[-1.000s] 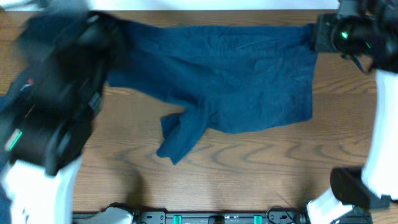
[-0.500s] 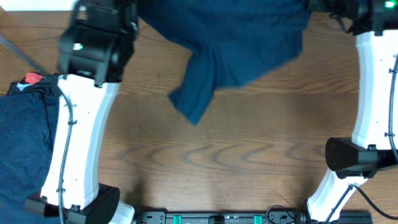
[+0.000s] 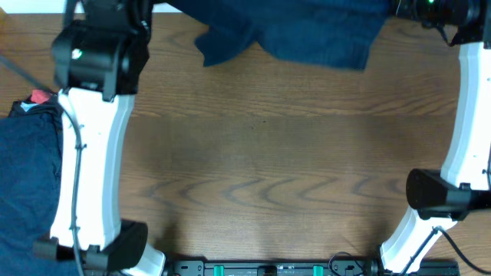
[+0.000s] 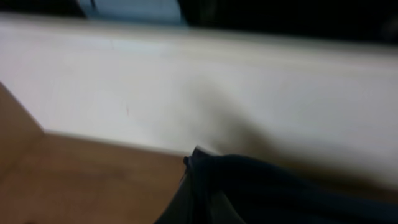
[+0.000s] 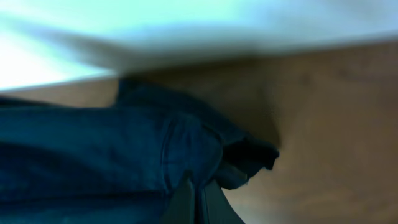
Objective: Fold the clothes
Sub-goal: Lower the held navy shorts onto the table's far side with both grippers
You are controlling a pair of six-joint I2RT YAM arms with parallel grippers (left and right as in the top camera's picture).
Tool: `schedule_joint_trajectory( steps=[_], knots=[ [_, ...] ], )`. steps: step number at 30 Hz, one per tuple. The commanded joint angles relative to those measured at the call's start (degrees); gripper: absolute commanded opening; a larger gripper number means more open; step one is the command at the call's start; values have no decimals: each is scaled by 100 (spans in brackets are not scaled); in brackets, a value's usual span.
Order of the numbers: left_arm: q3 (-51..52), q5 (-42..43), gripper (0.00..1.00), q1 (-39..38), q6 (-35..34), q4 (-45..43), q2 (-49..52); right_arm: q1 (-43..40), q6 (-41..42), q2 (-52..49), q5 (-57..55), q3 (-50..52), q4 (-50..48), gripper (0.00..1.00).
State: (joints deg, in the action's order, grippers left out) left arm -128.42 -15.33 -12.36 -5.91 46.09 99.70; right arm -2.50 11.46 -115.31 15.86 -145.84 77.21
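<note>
Both my pincers are pressed together on the wrinkled navy-blue fabric garment (image 3: 314, 31). My left pincer (image 4: 198, 190) pinches its left end and my right pincer (image 5: 200, 193) its right end. The garment is strung along the top edge of the overhead frame, its long axis running left to right between them, sagging down-frame toward the brown wooden table (image 3: 261, 153). A loose flap trails at upper left, nearer my left pincer. I judge the next move draws it down-frame to lie flat. A heap of dark blue clothes (image 3: 27, 176) with a red piece (image 3: 38, 97) lies at the left edge.
</note>
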Motion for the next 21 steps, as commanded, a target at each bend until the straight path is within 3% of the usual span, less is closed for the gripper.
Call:
schedule_joint_trajectory(
  steps=[1,9,21],
  knots=[
    [-144,-238,6,227,-271,431,372,-203,-201,-564,-632,-22,382,1],
    [-81,247,6,227,-754,1759,855,0,-586,-1314,-210,-22,1021,1],
    [-33,345,6,223,-695,1838,745,422,-636,-1300,-122,-9,1346,1]
  ],
)
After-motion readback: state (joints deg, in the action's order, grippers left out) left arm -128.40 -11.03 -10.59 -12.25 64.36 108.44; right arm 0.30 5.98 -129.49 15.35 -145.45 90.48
